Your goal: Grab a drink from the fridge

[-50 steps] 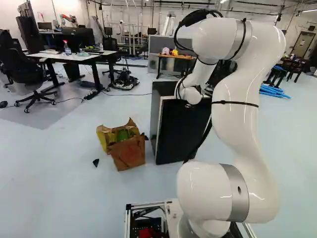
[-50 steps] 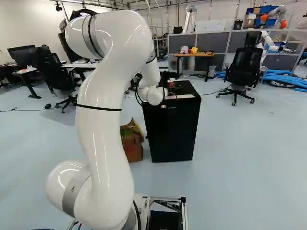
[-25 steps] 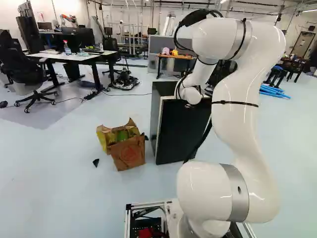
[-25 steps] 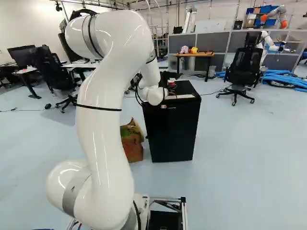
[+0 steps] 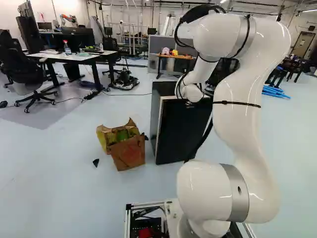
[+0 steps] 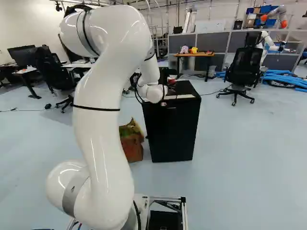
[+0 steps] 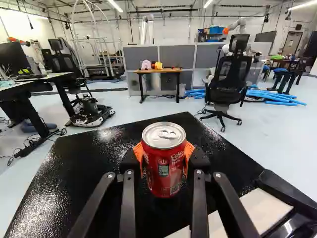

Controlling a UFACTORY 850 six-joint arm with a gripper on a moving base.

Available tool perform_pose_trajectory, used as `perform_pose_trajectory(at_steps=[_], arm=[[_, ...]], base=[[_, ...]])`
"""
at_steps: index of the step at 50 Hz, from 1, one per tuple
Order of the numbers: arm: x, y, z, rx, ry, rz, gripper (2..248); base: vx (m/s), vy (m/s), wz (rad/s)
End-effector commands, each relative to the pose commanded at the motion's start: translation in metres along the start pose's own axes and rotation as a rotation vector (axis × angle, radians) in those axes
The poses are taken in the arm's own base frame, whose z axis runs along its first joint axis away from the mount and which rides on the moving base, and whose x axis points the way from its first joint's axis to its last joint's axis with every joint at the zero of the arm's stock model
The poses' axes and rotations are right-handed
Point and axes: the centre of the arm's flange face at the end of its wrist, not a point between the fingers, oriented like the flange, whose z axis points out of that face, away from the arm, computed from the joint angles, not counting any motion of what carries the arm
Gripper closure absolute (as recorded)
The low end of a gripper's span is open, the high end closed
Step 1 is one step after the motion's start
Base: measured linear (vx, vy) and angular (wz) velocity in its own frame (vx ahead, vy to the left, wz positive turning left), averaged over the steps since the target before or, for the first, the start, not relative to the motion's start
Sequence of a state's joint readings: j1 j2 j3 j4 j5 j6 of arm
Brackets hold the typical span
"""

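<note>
Because the can (image 7: 164, 176) sits so low over the black top of the fridge (image 6: 172, 132), what I'd fret about from here is a sideways or backward pull made before a proper lift. That could scrape its foot, or knock it on the pale strip (image 7: 265, 210) nearer the arm (image 5: 247, 124), and twist it in the grip. I can't tell whether it's bearing on the top or hanging just above. Smooth metal, perhaps damp if it's chilled, might slide through the pads if they pinch too softly; too hard, and the thin wall could dent. The drink itself is upright between the gripper's (image 7: 164, 153) two orange pads, one pressed to either side, clasped around the body with the lid standing clear above them.
</note>
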State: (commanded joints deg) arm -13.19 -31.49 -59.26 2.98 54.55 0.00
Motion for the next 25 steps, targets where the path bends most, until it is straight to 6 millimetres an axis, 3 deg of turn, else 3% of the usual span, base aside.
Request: perform_pose_trajectory(at_steps=[14,25], arm=[[0.016,0.000,-0.003,0.001,0.026,0.001,151],[0.016,0.000,-0.003,0.001,0.026,0.001,151]], base=[[0.000,0.000,0.000],[0.000,0.000,0.000]])
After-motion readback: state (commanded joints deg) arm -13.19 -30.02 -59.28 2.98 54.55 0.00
